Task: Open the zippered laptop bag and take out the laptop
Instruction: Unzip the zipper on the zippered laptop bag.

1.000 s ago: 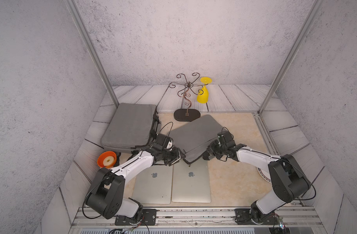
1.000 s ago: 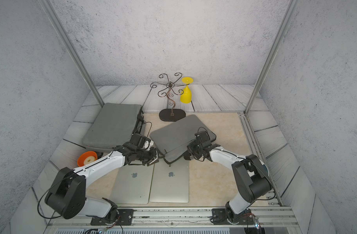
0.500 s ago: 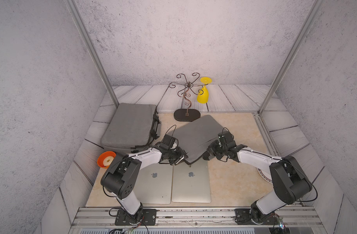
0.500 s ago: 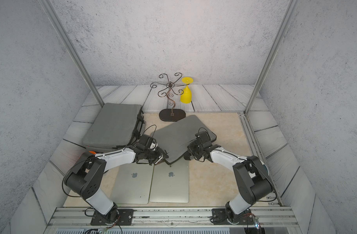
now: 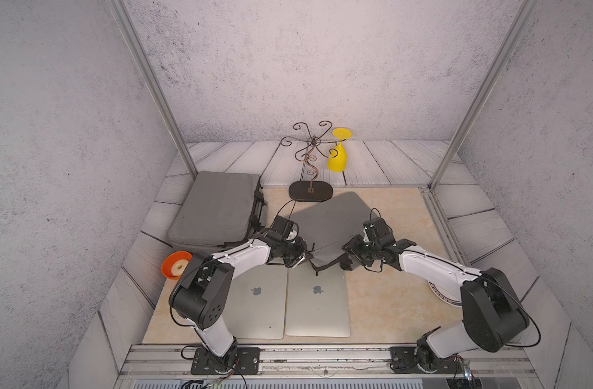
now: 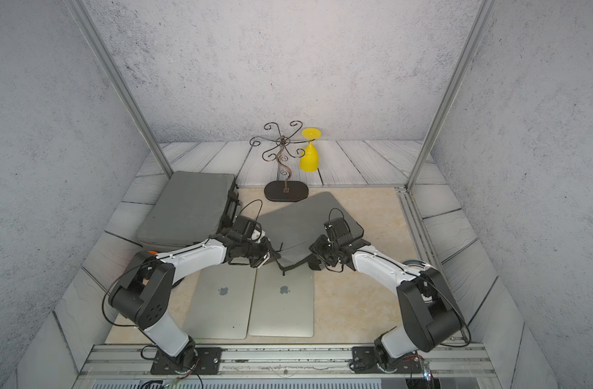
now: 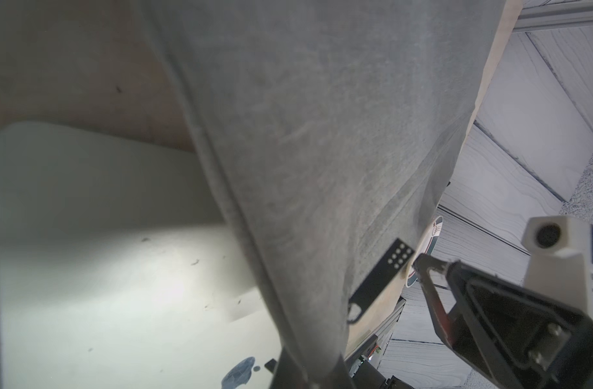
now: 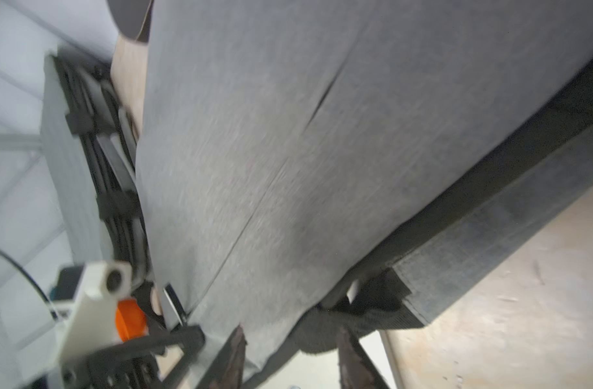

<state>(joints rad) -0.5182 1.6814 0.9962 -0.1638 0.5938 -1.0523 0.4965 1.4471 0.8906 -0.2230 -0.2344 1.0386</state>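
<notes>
- The table (image 5: 389, 296) has a beige top with pale grey planks around it.
- A thick bag (image 5: 217, 208), grey, lies at the far left with its dark handles toward the middle.
- A flat bag (image 5: 332, 222), also grey, lies askew in the middle. Its far corner is just beside the stand's foot, and its near corner is raised over the far edge of the right laptop. I cannot tell whether anything is inside it.
- Two closed silver laptops lie side by side at the near edge, logos up: the left laptop (image 5: 254, 303) and the right laptop (image 5: 317, 303).
- A wire stand (image 5: 311, 193) is at the far middle, and a yellow glass (image 5: 337, 161) hangs upside down from one of its arms.
- A plate (image 5: 438, 294) on the right is mostly hidden under the right arm.
- An orange bowl (image 5: 169, 271) sits on the left, nearer than the thick bag, with something pale in it.
- The left gripper (image 5: 302, 259) is pinched tight on the flat bag's near left edge.
- The right gripper (image 8: 291, 330) is at the bag's near right edge. Its fingers stand partly apart with the fabric between them.
</notes>
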